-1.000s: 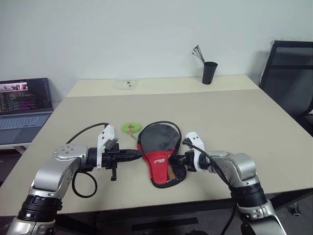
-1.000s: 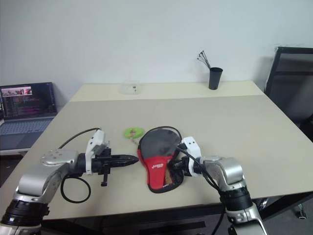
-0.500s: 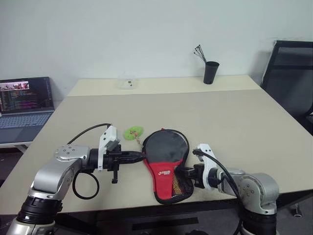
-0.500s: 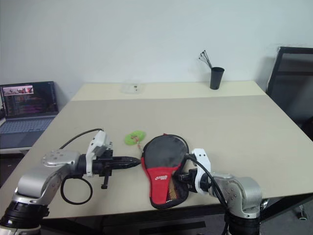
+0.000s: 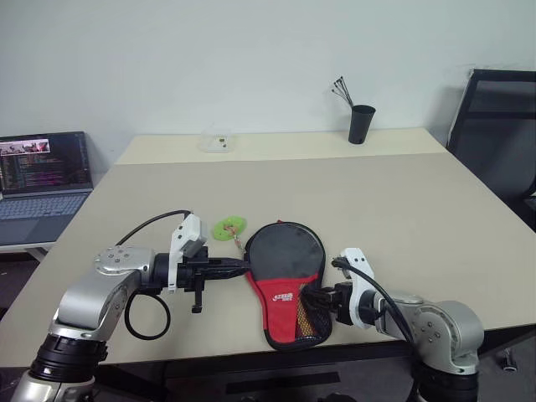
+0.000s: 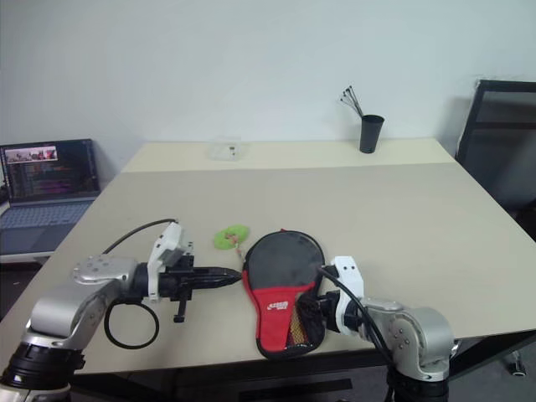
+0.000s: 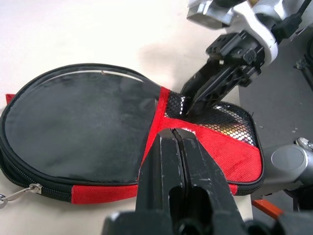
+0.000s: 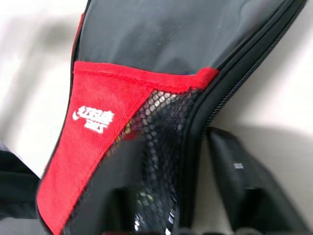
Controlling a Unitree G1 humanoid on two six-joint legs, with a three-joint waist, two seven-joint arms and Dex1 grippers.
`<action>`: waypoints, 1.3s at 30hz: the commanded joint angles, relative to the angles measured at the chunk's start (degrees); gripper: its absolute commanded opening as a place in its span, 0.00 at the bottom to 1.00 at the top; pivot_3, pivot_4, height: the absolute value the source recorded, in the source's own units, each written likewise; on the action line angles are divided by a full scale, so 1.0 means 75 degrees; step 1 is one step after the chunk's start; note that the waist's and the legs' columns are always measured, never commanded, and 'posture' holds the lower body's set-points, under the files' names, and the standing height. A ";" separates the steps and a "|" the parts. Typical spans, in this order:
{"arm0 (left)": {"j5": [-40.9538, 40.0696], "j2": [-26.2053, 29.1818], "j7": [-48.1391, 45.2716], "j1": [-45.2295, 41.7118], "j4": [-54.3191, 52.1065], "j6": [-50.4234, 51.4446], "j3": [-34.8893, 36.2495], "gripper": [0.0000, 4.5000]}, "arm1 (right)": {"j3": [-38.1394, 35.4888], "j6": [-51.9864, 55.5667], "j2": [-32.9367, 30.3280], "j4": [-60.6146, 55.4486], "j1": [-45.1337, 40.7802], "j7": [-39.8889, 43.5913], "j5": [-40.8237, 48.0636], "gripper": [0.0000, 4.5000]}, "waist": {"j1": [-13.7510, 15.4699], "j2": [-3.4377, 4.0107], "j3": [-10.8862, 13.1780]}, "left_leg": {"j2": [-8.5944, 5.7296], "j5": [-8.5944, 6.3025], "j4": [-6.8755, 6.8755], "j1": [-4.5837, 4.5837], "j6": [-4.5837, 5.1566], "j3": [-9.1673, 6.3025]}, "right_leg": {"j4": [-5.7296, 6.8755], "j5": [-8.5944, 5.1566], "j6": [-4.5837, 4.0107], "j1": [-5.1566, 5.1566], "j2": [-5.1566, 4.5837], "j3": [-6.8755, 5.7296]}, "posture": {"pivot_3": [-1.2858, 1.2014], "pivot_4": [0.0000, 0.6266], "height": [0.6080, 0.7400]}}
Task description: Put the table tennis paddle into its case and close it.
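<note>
Beige table top (image 5: 402,209), near edge. The soft paddle-shaped zip case (image 5: 285,276), black fabric round part with a red lower section, white logo and mesh pocket, lies flat close to the table's front edge, round end away from the robot, narrow red end toward it. Zip track runs round the rim; a small metal zip pull shows at the edge in the left wrist view (image 7: 19,191). A small green round tag (image 5: 228,227) lies on the table just beyond the case's left shoulder, joined to it by a thin link.

The table tennis paddle itself cannot be made out; whether it sits inside the case cannot be told.

Left gripper (image 5: 239,266): two black fingers pressed together, nothing between them, pointing level toward the case's left rim, tips at or just beside the rim. Contact not certain.

Right gripper (image 5: 308,300): at the case's lower right edge, by the mesh pocket. In the right wrist view its fingers (image 8: 244,191) stand apart, one on either side of the case's zip edge; not clamped on it as far as can be seen.

Far edge of table: black cup (image 5: 359,124) holding thin sticks; a small clear box (image 5: 216,144). Open laptop (image 5: 42,180) off the table's left side; black chair (image 5: 494,126) on the right.
</note>
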 commanded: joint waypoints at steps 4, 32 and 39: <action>-0.0100 0.0110 0.0150 0.0148 -0.0253 -0.0176 0.0294 0.00 | 0.0356 -0.0458 -0.1344 -0.0980 -0.0587 0.1047 0.0870 0.97 | -0.0005 -0.0002 0.0002 | 0.0000 0.0000 -0.0002 0.0000 0.0000 0.0000 | -0.0002 -0.0003 -0.0005 -0.0001 0.0000 -0.0001 | 0.52 0.24 1.00; 0.1672 -0.1280 0.3452 -0.2417 0.4065 -0.0527 0.0197 0.69 | 0.2549 -0.4991 -0.1221 0.2493 -0.1917 0.1819 -0.0186 1.00 | 0.0054 -0.0019 0.0005 | -0.0005 0.0000 0.0022 -0.0019 0.0001 -0.0018 | 0.0000 0.0030 0.0048 0.0001 0.0002 -0.0020 | 0.52 0.24 1.00; 0.2337 -0.1663 0.3562 -0.3451 0.6087 -0.1097 -0.0112 0.99 | 0.2568 -0.5022 -0.1134 0.2571 -0.1932 0.1822 -0.0279 1.00 | 0.0027 -0.0020 0.0006 | -0.0005 0.0001 0.0022 -0.0019 0.0001 -0.0015 | 0.0010 0.0031 0.0047 -0.0005 0.0003 -0.0018 | 0.52 0.24 1.00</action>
